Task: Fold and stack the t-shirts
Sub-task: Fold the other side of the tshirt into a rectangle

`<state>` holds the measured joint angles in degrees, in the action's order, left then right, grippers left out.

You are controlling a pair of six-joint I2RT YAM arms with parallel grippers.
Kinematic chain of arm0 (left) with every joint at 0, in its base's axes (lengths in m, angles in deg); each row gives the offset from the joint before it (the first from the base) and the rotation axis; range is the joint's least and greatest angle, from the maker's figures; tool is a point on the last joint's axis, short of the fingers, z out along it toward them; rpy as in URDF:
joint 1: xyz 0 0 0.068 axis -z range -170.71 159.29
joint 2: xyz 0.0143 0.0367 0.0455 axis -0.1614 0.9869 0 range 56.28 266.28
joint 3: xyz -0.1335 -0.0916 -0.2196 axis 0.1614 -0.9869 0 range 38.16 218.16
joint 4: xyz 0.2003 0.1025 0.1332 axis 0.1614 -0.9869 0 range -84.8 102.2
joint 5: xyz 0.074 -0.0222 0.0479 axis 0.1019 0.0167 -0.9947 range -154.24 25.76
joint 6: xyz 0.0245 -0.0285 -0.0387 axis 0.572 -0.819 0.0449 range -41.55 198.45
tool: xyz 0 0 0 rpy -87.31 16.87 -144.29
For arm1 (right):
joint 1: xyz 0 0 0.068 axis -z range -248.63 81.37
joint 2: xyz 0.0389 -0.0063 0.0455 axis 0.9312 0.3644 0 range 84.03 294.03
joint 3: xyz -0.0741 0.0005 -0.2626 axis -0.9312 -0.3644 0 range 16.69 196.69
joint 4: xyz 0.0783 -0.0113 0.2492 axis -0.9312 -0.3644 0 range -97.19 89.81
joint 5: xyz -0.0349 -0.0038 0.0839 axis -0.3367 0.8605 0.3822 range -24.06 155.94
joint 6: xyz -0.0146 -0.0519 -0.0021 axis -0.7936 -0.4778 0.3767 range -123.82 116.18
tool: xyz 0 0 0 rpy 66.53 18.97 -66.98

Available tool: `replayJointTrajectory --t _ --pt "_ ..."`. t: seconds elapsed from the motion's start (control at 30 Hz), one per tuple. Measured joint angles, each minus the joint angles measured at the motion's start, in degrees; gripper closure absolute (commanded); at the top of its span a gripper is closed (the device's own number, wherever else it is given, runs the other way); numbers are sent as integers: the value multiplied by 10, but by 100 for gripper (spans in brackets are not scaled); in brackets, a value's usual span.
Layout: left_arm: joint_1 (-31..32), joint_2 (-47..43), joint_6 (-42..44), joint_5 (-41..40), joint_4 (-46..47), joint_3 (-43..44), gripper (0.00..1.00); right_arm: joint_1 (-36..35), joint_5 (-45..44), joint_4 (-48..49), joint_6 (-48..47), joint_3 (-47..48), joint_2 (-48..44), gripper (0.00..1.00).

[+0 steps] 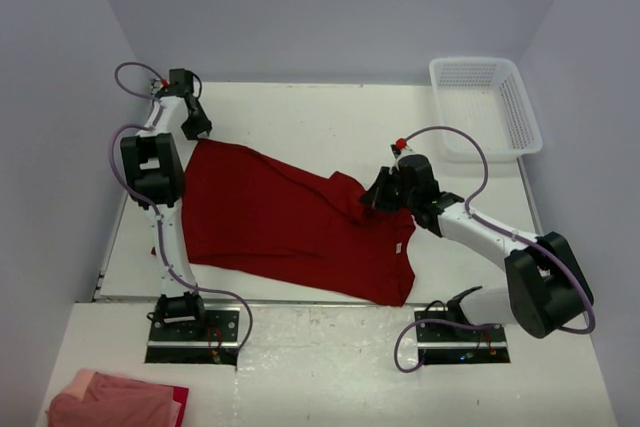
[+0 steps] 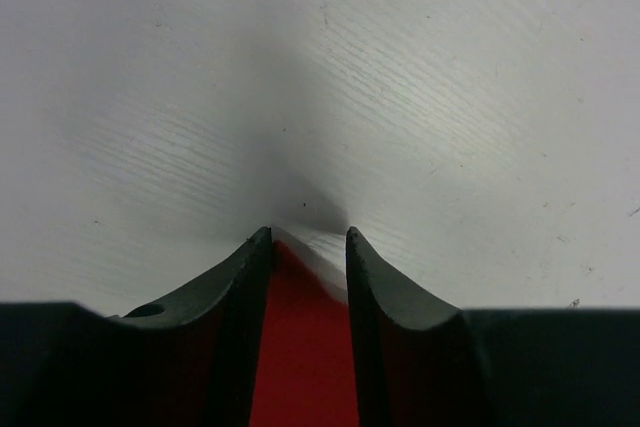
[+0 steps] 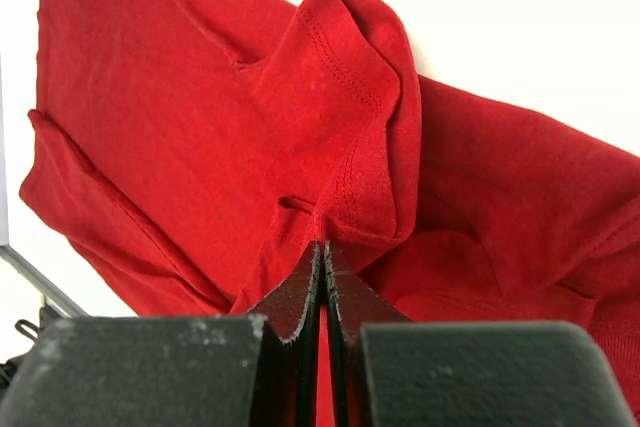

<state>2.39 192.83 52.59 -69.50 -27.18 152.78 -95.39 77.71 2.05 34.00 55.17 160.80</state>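
White table (image 1: 300,107) w/ pale walls round it, two arms bolted at the near edge. Red t-shirt (image 1: 280,222) lies spread across the middle, running from far left to near right, rumpled, w/ a small white label (image 1: 396,247) showing nr its right side. Left gripper (image 1: 195,127) is down at the shirt's far-left corner: fingers (image 2: 240,277) stand apart, tips low over the tabletop, and a point of red cloth sits in the gap btwn them; can't tell if they touch it. Right gripper (image 1: 378,193) is at the shirt's right side, jaws pressed together on a raised fold of the red cloth, which bunches up at the tips. White mesh basket (image 1: 485,112) sits at the far-right corner, well apart from the shirt. Pink cloth heap (image 1: 115,402) lies near left, in front of the left arm's base
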Motion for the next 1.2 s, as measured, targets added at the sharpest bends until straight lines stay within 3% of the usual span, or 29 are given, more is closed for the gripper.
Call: replayJointTrajectory --t 0.17,0.27,0.37,0.77,1.2 --pt "9 -16 0 8 15 -28 68 3 4 2 3 -3 0 100" --pt "11 -19 -1 14 16 -33 76 5 7 4 6 -3 0 100" --pt "11 -19 -5 19 16 -34 100 6 9 4 6 -4 0 100" --pt "11 -39 -6 8 12 -62 100 15 -27 -49 -18 48 13 100" --pt "2 -202 -21 -28 23 -149 100 75 -78 -115 -73 189 47 100"
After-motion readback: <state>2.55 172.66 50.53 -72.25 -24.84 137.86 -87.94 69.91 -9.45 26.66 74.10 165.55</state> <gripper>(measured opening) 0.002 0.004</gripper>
